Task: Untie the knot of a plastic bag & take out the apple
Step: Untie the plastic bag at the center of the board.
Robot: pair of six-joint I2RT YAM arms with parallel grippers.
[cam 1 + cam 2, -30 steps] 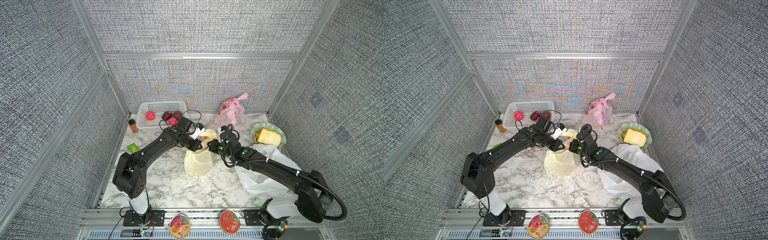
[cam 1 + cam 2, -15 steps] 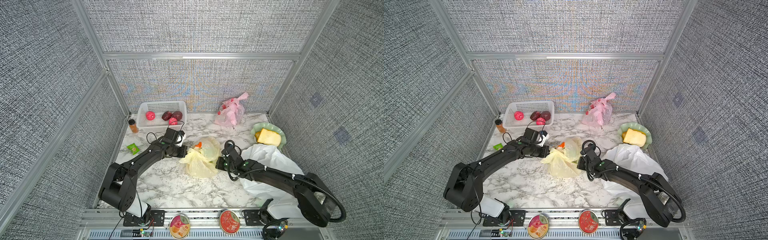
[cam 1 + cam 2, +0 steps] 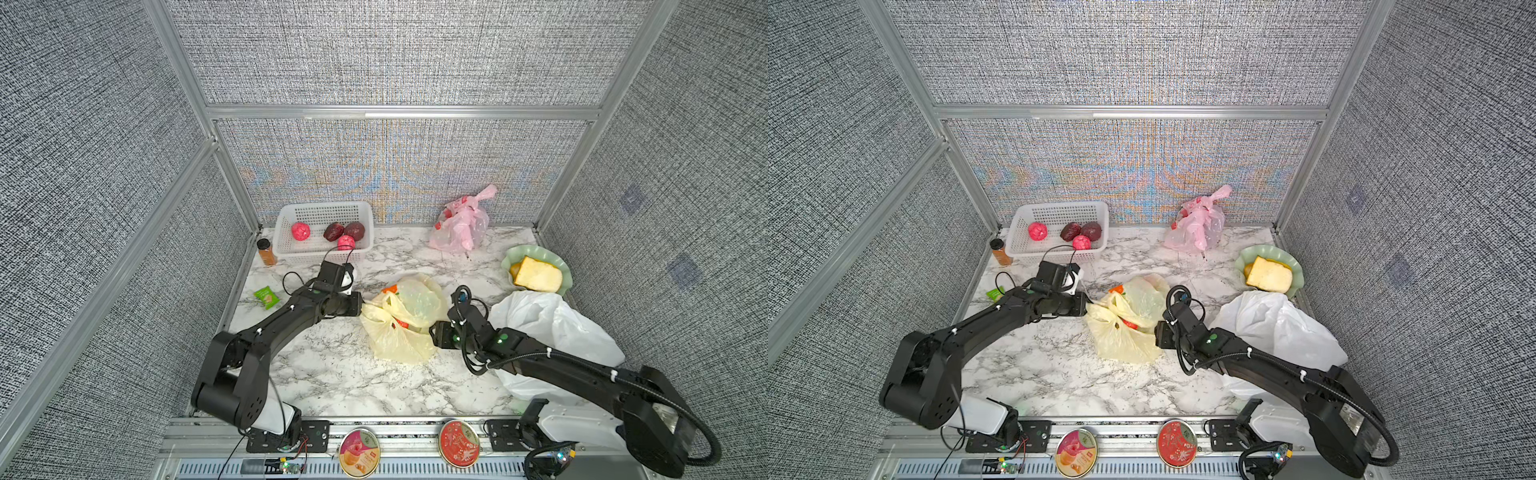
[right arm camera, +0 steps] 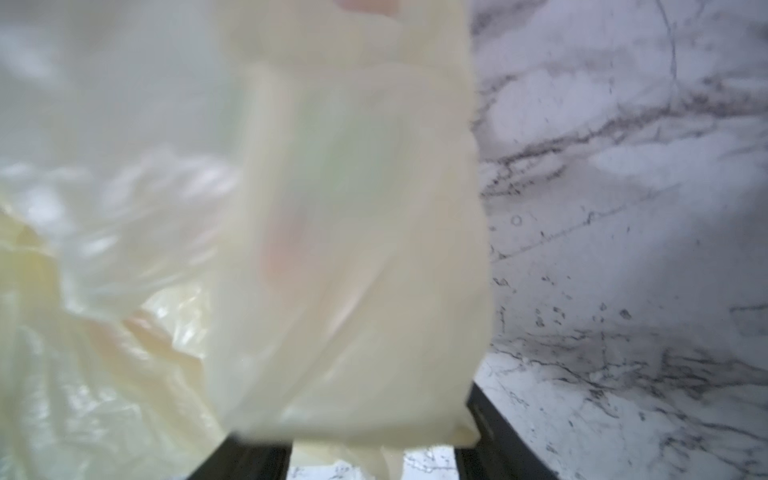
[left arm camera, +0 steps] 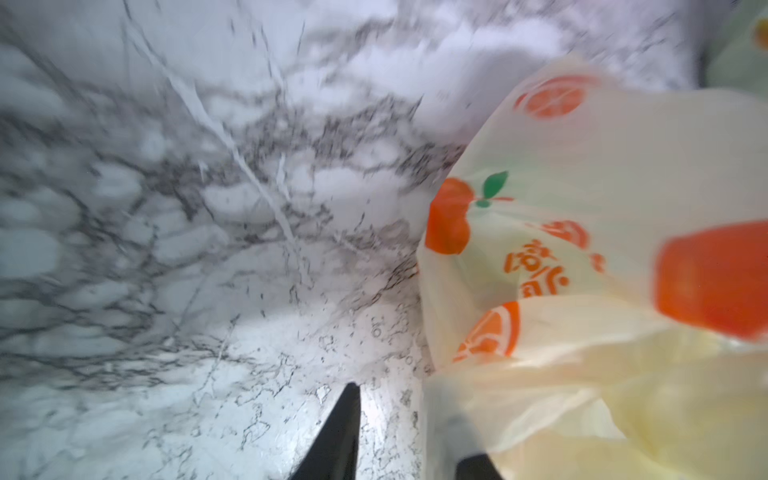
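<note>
Yellow plastic bag (image 3: 395,343) with an orange-fruit print lies crumpled at mid-desk (image 3: 332,374), between the two arms, in both top views. The part of it toward the back wall is puffed up. The part toward the front lies flat on the marble.

Left tool (image 3: 360,306): sits at the bag's edge on the left arm's side, touching the film. In the left wrist view its dark fingers (image 5: 338,432) stand apart with bare desk in the gap. Film drapes over one finger and is not pinched.

Right tool (image 3: 432,334): sits low against the opposite side of the bag. The right wrist view is blurred, but the fingers (image 4: 494,432) are spread wide. A flap of film hangs between them and is not clamped.

The apple cannot be picked out for sure. A red patch (image 3: 400,323) shows among the folds at the bag's middle, either fruit or print. An orange-red blob (image 5: 715,278) in the left wrist view leaves the same doubt.

Surroundings:
- White basket (image 3: 324,208) at back left, holding pink and dark red fruits.
- Spice bottle (image 3: 266,251) just beside the basket.
- Green packet (image 3: 266,297) near the desk's left edge.
- Pink bag (image 3: 461,226) at the back.
- Green plate (image 3: 509,259) at right, carrying a bread slice (image 3: 538,274).
- White bag (image 3: 548,328) under the right arm.
</note>
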